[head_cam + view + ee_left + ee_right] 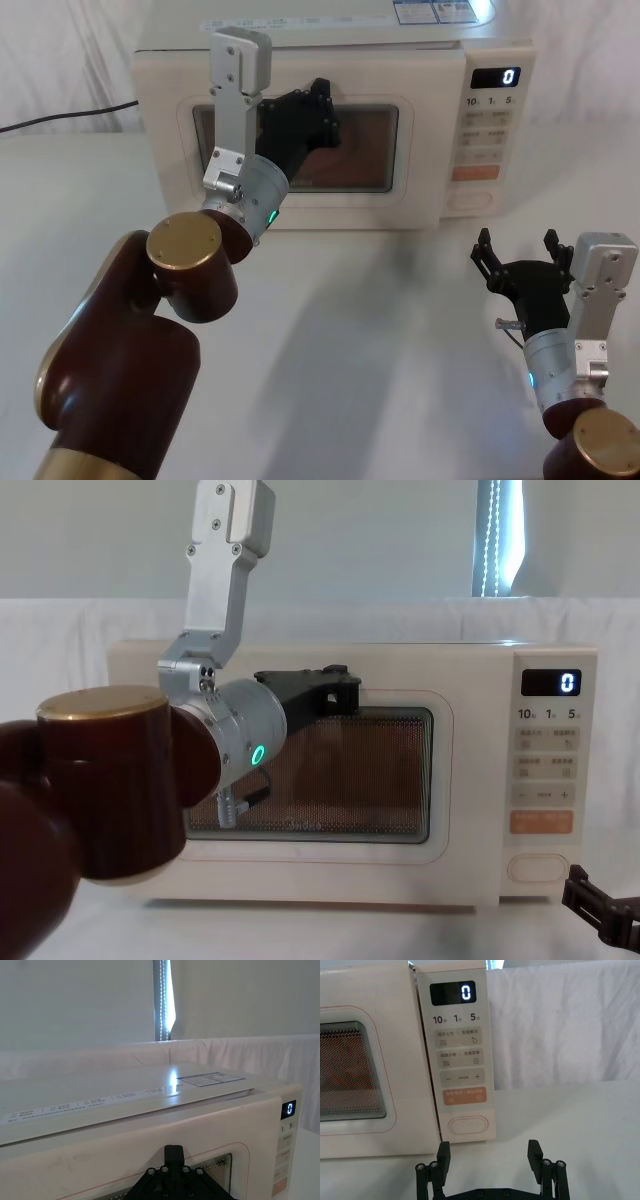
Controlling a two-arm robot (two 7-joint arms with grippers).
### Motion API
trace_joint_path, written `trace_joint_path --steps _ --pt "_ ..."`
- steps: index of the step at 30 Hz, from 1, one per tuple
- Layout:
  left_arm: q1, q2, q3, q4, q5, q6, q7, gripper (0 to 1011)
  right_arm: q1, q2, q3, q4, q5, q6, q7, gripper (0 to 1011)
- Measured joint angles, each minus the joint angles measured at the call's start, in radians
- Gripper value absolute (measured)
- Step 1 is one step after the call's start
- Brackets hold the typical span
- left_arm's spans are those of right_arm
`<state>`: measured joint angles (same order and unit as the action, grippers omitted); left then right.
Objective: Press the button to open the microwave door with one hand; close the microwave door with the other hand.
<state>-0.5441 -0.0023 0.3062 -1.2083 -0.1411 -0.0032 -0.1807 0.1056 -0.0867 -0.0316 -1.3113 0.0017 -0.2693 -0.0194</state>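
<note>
**Door slightly ajar, left gripper at the glass, right gripper idle below the button**

Head view. Maroon left arm nearest the lens, rising to the left gripper (312, 110), set against the upper part of the microwave door (370, 150). Contact with the window looks likely but cannot be confirmed; finger spread cannot be told, nothing seen in hold. Right gripper (522, 252) low on the table (380, 330), well apart from the oven, prongs spread wide, holding nothing. Door a little proud of the control panel (487, 130), so judged slightly ajar. Button (474, 200) at the panel's foot, below the orange key (475, 172).

Left wrist view. Black gripper body close to the lens, pointed at the door's top frame (150, 1145). Oven top (100, 1095) beyond.

Right wrist view. Two prongs (535, 1152) parted, empty, aimed below the pill-shaped button (468, 1125). Display (453, 993) reads 0.

Chest view. Left gripper (335, 692) over the window's upper edge; door (350, 780) slightly ajar.

Handling, as judgement. Button: stiff, short travel; best met square at its centre with one prong tip, avoiding the orange key just above. Door: light, rigid, hinged at the far side from the panel; glass smooth, so push on the cream frame near the latch edge, firmly enough to latch.
</note>
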Motion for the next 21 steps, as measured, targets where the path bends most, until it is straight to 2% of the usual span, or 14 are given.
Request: trace_joint_path --steps 21 --pt "-0.021 -0.014 0.0 0.027 0.025 0.0 0.005 0 0.0 0.0 0.0 0.0 0.0 0.0 0.0 1002"
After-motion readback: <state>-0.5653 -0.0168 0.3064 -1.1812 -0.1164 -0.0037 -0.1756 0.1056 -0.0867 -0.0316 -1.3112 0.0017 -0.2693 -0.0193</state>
